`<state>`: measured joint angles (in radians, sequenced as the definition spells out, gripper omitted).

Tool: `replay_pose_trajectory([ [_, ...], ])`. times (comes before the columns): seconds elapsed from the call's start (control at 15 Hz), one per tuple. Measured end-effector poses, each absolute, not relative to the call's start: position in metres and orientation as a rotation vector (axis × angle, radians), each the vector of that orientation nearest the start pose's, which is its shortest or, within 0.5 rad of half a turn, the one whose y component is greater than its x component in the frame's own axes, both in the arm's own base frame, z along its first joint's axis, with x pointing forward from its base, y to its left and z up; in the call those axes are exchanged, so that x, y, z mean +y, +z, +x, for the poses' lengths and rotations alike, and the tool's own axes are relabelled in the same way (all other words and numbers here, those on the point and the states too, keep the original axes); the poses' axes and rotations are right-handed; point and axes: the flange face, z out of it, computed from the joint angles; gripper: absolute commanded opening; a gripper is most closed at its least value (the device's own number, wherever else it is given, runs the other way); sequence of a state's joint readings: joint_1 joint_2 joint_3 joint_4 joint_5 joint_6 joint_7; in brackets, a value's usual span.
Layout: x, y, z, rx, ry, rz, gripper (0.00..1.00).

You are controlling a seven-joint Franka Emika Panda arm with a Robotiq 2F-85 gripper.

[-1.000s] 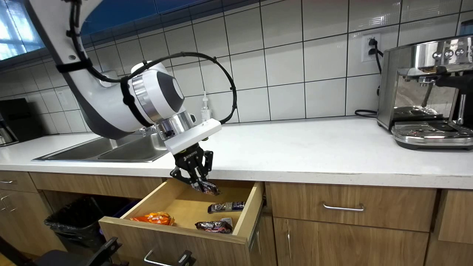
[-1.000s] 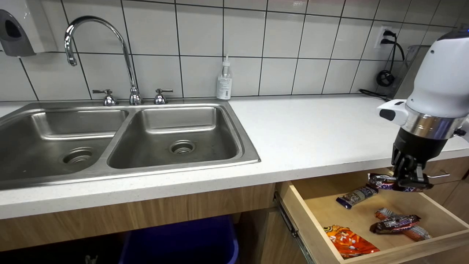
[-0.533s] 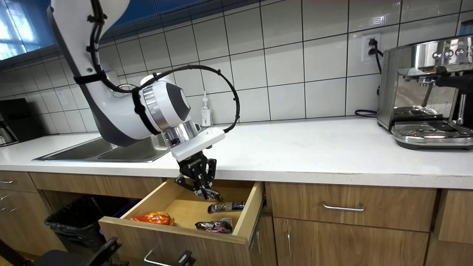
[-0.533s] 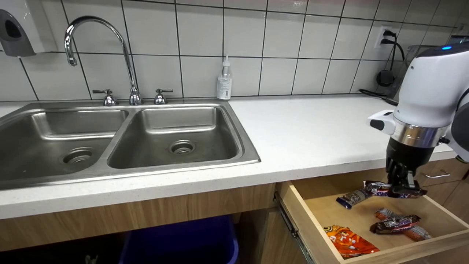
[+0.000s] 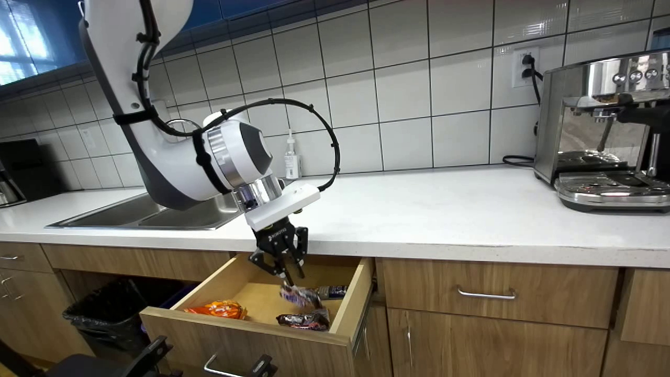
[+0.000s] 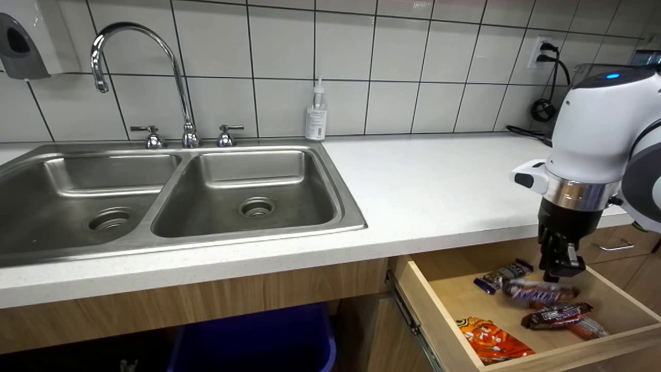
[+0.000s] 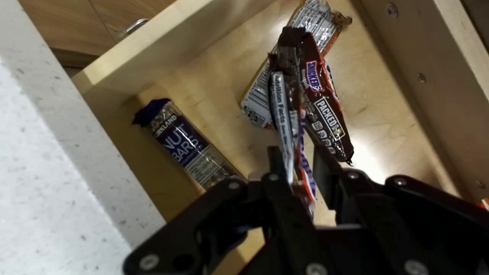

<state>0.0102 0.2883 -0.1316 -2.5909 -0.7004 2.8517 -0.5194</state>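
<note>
My gripper (image 5: 294,280) is over the open wooden drawer (image 5: 251,328), its fingers parted. A brown Snickers bar (image 6: 539,292) is just below the fingertips, blurred and tilted, apparently falling. In the wrist view this bar (image 7: 282,114) reaches up between the fingers (image 7: 296,160), close to one finger, with a gap to the other. Beneath it on the drawer floor lie another Snickers bar (image 7: 324,103) and a silver-and-orange wrapped bar (image 7: 255,101) crossing under that one. A Kirkland nut bar (image 7: 187,147) lies to one side. An orange bag (image 6: 490,341) lies in the drawer's front corner.
The white countertop (image 5: 419,209) edge overhangs the drawer's back. A steel double sink (image 6: 356,219), a soap bottle (image 6: 316,119) and an espresso machine (image 5: 607,131) are on the counter. A blue bin (image 6: 258,341) and a black bin bag (image 5: 112,309) stand beneath.
The gripper has moved down and slightly forward over the drawer. Its fingers have opened, and the Snickers bar they held has dropped away below them. The other drawer items have not moved.
</note>
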Motion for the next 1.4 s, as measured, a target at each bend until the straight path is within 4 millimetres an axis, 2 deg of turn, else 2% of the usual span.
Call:
replay_pose_trajectory([
  [0.27,-0.021,0.15,0.423,-1.718,0.173,-2.863,0.9],
  [0.4,-0.02,0.151,0.423,-1.719,0.173,-2.863,1.0],
  [0.87,-0.017,0.154,0.423,-1.703,0.185,-2.876,1.0],
  [1.4,-0.023,0.172,0.417,-1.452,0.317,-3.054,1.0],
])
